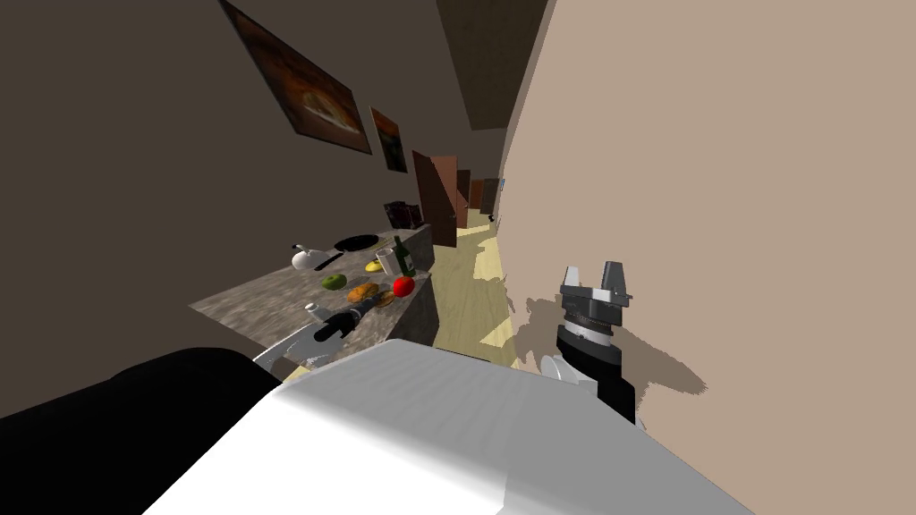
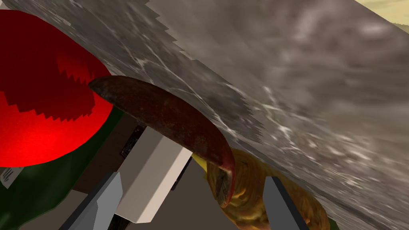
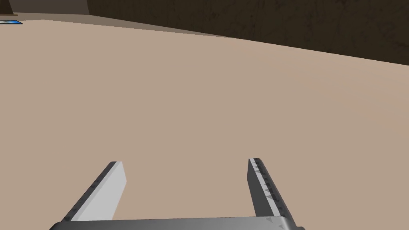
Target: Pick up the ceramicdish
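Note:
The ceramic dish (image 2: 167,115) is a shallow dark red-brown plate seen edge-on on the mottled grey counter (image 2: 303,80). Its near rim reaches down between the fingers of my left gripper (image 2: 191,199), which stands open around that rim. In the head view the dish (image 1: 386,299) is a small brown disc near the counter's front corner, with my left gripper (image 1: 360,308) right at it. My right gripper (image 1: 597,273) is raised beside the beige wall, open and holding nothing (image 3: 185,175).
Close around the dish lie a red tomato (image 2: 40,92), a golden bread roll (image 2: 247,191), a pale cup (image 2: 151,175) and a green bottle (image 1: 403,257). Farther back on the counter are a green apple (image 1: 334,282), a white teapot (image 1: 306,259) and a black pan (image 1: 356,242).

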Available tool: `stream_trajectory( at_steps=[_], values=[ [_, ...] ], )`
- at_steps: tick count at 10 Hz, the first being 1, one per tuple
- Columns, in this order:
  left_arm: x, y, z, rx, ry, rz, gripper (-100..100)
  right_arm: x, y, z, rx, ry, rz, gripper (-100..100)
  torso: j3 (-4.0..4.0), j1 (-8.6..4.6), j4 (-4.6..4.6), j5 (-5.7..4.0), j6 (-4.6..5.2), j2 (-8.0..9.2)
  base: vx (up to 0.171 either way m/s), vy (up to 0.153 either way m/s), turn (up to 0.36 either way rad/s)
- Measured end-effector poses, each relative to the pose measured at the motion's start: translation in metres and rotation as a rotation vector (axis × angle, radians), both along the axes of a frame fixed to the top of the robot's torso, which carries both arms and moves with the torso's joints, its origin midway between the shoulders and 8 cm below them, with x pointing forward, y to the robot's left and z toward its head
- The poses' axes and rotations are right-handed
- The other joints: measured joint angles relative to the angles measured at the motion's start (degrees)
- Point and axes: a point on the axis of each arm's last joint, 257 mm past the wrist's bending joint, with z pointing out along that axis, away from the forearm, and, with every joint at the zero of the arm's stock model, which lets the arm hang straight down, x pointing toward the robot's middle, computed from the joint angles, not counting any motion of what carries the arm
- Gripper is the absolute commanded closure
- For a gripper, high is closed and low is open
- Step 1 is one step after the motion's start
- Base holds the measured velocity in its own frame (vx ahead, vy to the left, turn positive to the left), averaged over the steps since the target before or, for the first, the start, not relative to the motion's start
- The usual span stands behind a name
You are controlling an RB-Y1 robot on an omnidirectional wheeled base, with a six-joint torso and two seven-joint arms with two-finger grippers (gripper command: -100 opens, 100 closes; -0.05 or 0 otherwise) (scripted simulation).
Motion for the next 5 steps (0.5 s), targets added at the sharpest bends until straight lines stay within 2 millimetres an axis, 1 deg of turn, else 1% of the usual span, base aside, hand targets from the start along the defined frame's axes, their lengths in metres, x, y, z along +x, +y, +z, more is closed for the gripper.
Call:
stream_trajectory(
  at_steps=[2,4,5],
  values=[
    [-0.0025,0.0018,-0.0020,0.002,0.007,0.005,100,0.0000,0.0000,0.0000,0.000,0.000,0.000,0,0.04,-0.19,0.07,-0.06,0.16,0.00,-0.002,0.004,0.007],
    [-0.0015,0.0012,-0.0011,0.003,0.005,0.002,100,0.0000,0.0000,0.0000,0.000,0.000,0.000,0,0.03,-0.19,0.05,-0.04,0.09,0.00,0.000,0.000,0.000],
    [-0.0016,0.0012,-0.0012,0.003,0.005,0.002,0,0.0000,0.0000,0.0000,0.000,0.000,0.000,0,0.03,-0.19,0.05,-0.04,0.09,0.01,0.000,0.000,0.000]
  ],
)
